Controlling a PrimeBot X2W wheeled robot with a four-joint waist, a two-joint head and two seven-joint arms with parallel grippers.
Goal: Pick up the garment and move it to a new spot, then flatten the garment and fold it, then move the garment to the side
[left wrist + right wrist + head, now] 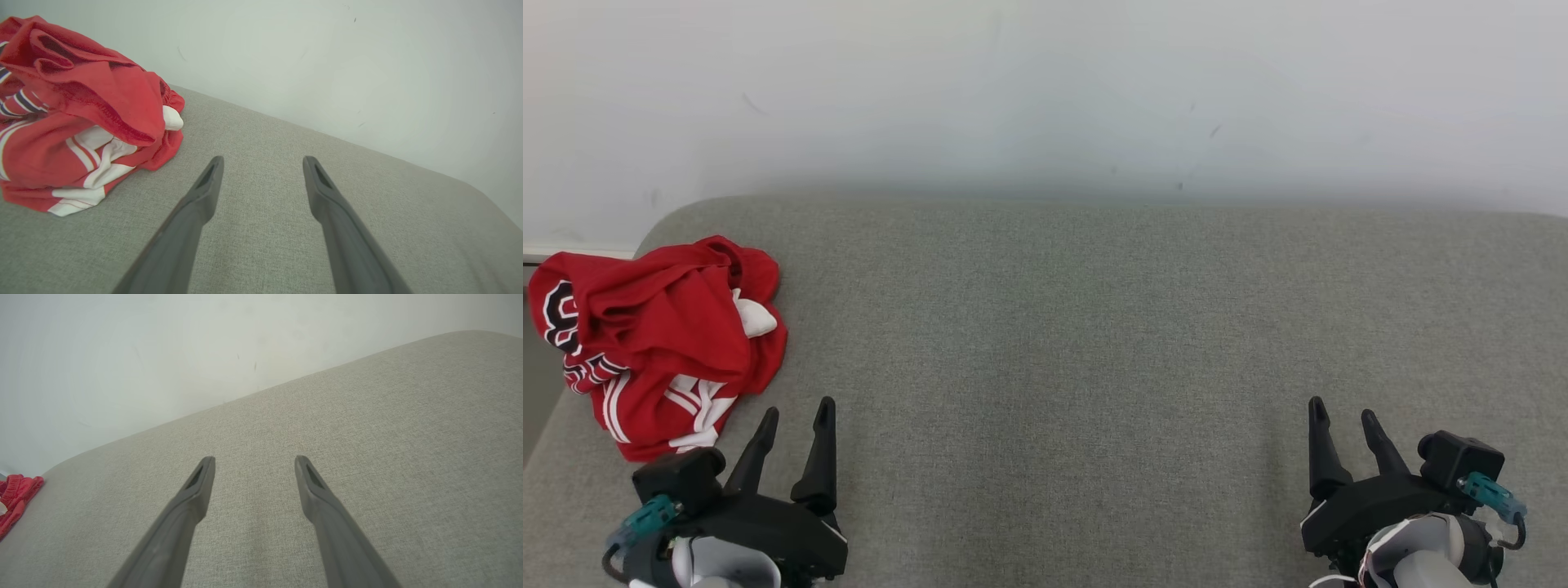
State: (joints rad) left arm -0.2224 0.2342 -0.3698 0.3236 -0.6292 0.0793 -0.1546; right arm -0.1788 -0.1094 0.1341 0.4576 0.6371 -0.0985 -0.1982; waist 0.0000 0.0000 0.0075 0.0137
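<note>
garment [662,343] lying bunched near left gripper [799,408], fingers apart; right gripper [1341,408] well away, also spread. judging best: left reaching over, pinching thick top fold.

Soft, even, bright light; faint shadows. Wrist views bend at their edges (wide-angle), and the pale wall [1045,90] looks hazy.

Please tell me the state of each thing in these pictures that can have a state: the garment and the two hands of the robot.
Red garment: crumpled in a heap, not flattened, not folded, not held, lying at the left end of the grey cushion.
Left hand: open, empty, fingers close to the heap but apart from it.
Right hand: open, empty, over bare cushion.
</note>
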